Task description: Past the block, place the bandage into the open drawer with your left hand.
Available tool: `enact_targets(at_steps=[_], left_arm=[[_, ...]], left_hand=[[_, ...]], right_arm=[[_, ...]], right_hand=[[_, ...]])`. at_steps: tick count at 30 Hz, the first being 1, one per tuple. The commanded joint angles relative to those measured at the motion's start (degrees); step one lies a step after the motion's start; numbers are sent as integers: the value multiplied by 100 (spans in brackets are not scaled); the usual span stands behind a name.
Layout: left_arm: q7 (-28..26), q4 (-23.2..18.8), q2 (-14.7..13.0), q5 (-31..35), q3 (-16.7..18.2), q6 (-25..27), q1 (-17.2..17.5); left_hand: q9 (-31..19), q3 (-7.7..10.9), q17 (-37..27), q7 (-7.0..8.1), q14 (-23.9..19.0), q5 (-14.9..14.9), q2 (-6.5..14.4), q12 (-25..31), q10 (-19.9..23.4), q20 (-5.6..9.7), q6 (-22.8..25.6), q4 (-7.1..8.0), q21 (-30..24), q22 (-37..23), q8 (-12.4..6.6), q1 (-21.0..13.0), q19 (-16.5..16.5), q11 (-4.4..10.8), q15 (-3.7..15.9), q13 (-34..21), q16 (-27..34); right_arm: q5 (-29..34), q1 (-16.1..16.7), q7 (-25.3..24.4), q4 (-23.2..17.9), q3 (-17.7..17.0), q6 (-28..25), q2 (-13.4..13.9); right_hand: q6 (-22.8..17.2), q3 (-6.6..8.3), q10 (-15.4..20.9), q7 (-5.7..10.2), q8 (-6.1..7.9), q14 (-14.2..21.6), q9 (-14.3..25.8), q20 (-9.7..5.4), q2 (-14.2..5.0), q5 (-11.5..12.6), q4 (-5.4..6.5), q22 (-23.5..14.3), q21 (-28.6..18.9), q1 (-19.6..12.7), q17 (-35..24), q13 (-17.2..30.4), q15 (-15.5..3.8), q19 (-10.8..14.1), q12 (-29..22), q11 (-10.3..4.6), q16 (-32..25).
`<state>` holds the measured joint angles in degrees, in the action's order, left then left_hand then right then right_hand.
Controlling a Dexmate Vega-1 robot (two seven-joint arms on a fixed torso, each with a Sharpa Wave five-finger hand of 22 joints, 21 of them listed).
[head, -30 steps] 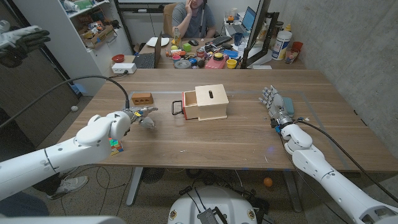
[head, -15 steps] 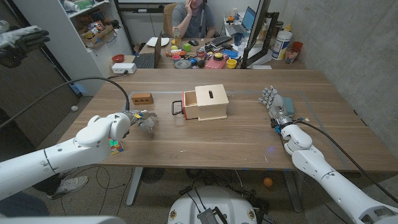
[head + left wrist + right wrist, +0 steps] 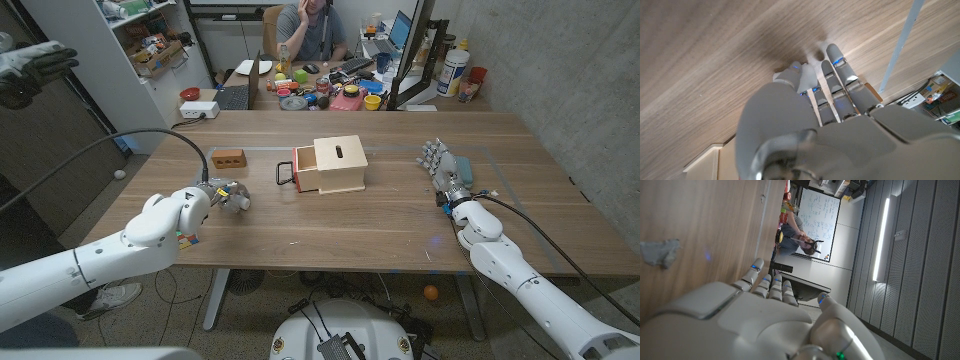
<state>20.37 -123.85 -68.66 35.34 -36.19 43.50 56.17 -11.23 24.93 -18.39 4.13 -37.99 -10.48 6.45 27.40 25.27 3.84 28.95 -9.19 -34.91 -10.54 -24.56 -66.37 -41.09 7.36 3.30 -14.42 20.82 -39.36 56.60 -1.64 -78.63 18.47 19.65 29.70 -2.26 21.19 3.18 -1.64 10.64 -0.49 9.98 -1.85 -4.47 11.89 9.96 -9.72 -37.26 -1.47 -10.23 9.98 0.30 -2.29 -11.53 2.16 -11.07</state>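
The bandage [image 3: 239,198], a small whitish roll, sits on the table's left part, and my left hand [image 3: 222,192] has its fingertips closed down around it. In the left wrist view a white bit of the bandage [image 3: 809,76] shows pinched between the thumb and the fingers [image 3: 836,56], low over the wood. The reddish-brown block [image 3: 229,157] lies just beyond the hand. Right of it stands the wooden box [image 3: 341,163] with its drawer [image 3: 304,172] pulled open towards the block. My right hand [image 3: 447,170] stands on its edge at the right, fingers apart and holding nothing.
A multicoloured cube [image 3: 186,237] lies near the table's front left edge under my left arm. The drawer's black handle [image 3: 285,173] sticks out towards the hand. A person sits at a cluttered desk [image 3: 320,92] behind the table.
My left hand has drawn back a little towards me and lowered, curling its fingers around the bandage. The right hand has not moved.
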Motion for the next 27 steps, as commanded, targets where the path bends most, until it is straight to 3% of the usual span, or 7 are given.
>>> enact_targets(at_steps=[1, 5, 9, 20, 21, 22, 27], left_arm=[[-1526, 198, 316, 664, 32, 367, 398], [-1971, 341, 459, 667, 104, 373, 527], [-2163, 399, 528, 694, 126, 400, 577], [-2362, 421, 578, 687, 187, 375, 582], [-2366, 401, 571, 682, 203, 378, 583], [-2386, 386, 566, 682, 218, 380, 589], [-2424, 298, 534, 669, 293, 397, 608]], left_hand=[[-19, -14, -518, -155, -1152, 59, 35, 543, 1124, 711, 1238, -31, -436, -69, -232, -559, -495, 168, 1019, -173, 455], [-49, -100, -790, -167, -2012, 59, 6, 838, 1947, 749, 2185, 37, -987, -129, -416, -778, -935, 236, 1014, -315, 666], [-28, -125, -948, -251, -2601, 63, -45, 970, 2448, 783, 2630, 62, -1337, -124, -469, -810, -1183, 366, 995, -451, 803], [-24, -132, -1000, -308, -2781, 57, -114, 984, 2596, 785, 2717, 48, -1477, -107, -444, -835, -1281, 368, 991, -497, 816], [-24, -131, -1008, -309, -2801, 56, -131, 947, 2535, 783, 2728, 48, -1501, -98, -431, -838, -1285, 241, 990, -502, 805], [-25, -129, -1010, -311, -2804, 55, -130, 946, 2536, 782, 2731, 49, -1506, -96, -428, -838, -1285, 205, 989, -506, 802], [-27, -121, -1019, -308, -2823, 54, -132, 938, 2530, 779, 2743, 55, -1530, -84, -412, -843, -1280, 164, 988, -534, 786]], right_arm=[[64, 62, -86, -69, -19, 30, 25], [72, 55, -99, -49, -14, 31, 14], [70, 36, -103, -23, -10, 26, -3], [87, -24, -110, 26, 9, 9, -25], [91, -28, -110, 31, 10, 13, -27], [95, -29, -113, 33, 11, 14, -27], [85, -43, -106, 46, 10, 7, -31]], right_hand=[[-76, 5, 63, -15, 23, 33, 28, -159, -436, 39, -24, -28, 13, 15, -4, 24, -2, 47, -37, -9, -5], [-101, 13, 81, -15, 29, 47, 28, -160, -433, 40, -36, -27, 21, -1, 2, 23, -16, 66, -40, -9, 1], [-108, 18, 104, -23, 28, 63, 28, -166, -430, 41, -43, -27, 27, -11, 6, 23, -10, 88, -45, 9, 3], [-115, 18, 116, -26, 22, 81, 28, -167, -421, 39, -43, -27, 50, -15, 5, 23, -13, 104, -40, 7, 10], [-114, 18, 114, -26, 21, 81, 28, -171, -421, 39, -42, -27, 52, -15, 5, 23, -15, 106, -39, 6, 11], [-114, 18, 111, -25, 20, 81, 28, -173, -419, 39, -42, -28, 58, -15, 5, 23, -18, 103, -37, -7, 13], [-113, 16, 115, -25, 18, 77, 28, -174, -418, 38, -40, -28, 69, -14, 3, 23, -19, 103, -35, 11, 18]])
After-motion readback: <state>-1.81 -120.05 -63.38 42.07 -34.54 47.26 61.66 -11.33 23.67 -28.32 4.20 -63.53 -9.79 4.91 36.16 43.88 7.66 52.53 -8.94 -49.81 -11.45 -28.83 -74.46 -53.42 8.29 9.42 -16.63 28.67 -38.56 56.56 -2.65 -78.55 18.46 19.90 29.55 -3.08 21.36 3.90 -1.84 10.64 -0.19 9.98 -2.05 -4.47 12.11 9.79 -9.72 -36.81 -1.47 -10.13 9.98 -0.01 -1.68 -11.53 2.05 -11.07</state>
